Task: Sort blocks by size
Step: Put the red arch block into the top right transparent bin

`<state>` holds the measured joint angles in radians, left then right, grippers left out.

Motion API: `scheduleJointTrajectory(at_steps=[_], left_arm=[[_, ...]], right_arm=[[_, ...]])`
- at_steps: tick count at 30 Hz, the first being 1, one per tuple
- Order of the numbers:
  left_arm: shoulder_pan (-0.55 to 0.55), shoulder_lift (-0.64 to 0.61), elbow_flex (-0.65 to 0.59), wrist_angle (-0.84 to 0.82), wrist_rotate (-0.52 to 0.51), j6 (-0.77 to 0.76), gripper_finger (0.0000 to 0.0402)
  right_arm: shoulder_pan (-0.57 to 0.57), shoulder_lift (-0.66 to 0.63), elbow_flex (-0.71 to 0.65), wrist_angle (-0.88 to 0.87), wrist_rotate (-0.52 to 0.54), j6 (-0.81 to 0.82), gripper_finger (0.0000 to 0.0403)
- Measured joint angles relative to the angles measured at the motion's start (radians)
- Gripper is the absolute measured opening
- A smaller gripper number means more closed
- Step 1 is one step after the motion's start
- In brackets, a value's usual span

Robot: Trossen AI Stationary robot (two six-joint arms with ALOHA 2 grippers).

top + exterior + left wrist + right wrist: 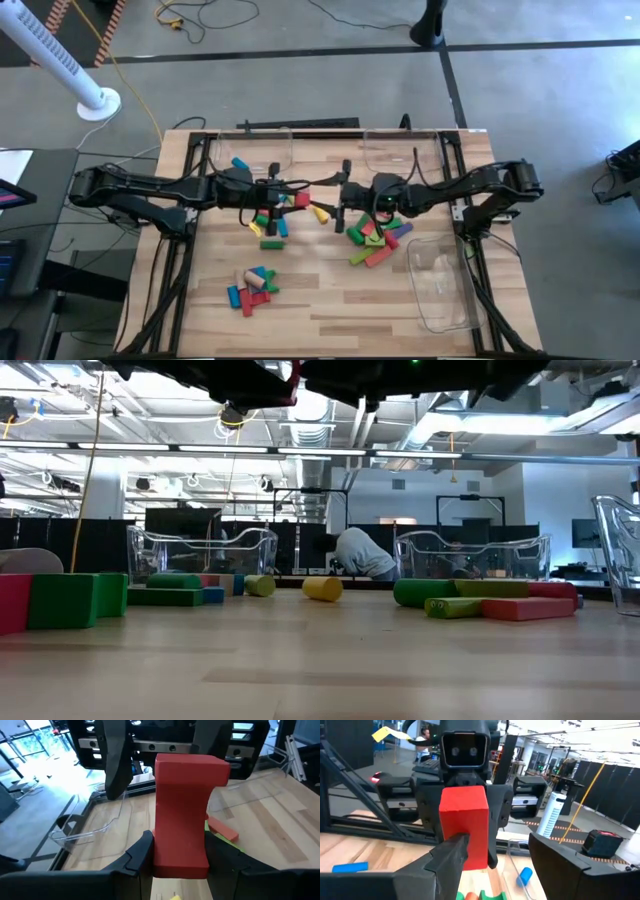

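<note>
My left gripper (292, 197) (177, 857) is shut on a red rectangular block (302, 199) (185, 805), held high above the table's middle. My right gripper (341, 204) (502, 865) faces it from the right, open, with one finger in line with the block and the other off to one side. Other blocks (375, 242) lie on the table in three heaps: under the left gripper (268, 222), under the right gripper, and at the near left (252, 288). A yellow piece (321, 213) lies between the two grippers. My left gripper pinches the red block's two opposite sides (161, 852) between its two fingers, at the block's lower part. The fingers are level and point toward the table's right, across the upright block. The block is lifted clear and sticks up above the fingers. My right gripper: one finger (451, 855) overlaps the block in its wrist view, and I cannot tell whether it touches.
Two clear plastic trays stand at the far edge (252, 148) (400, 150), the left one holding a blue cylinder (240, 163). A third clear tray (440, 285) lies at the near right. Bare wood shows along the near middle of the table (340, 300).
</note>
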<state>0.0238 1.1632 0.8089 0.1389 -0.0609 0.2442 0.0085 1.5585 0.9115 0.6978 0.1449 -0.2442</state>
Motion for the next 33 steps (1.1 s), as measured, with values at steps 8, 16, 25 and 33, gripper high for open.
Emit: scheduleJointTrajectory(at_steps=[8, 16, 25, 33], left_arm=[[-0.001, 0.001, 0.000, 0.017, -0.001, 0.002, 0.0128], [0.000, 0.001, 0.000, 0.015, -0.004, 0.001, 0.0128], [0.000, 0.002, 0.000, 0.008, 0.026, -0.005, 0.0128], [0.000, 0.025, 0.001, 0.037, 0.033, -0.011, 0.0127]], right_arm=[[0.037, -0.001, 0.004, -0.080, -0.013, 0.000, 0.0249], [0.042, 0.000, 0.003, -0.017, -0.014, 0.000, 0.0249], [0.042, 0.000, 0.005, 0.047, -0.015, -0.016, 0.0249], [0.042, 0.000, 0.047, -0.014, -0.043, -0.019, 0.0249]])
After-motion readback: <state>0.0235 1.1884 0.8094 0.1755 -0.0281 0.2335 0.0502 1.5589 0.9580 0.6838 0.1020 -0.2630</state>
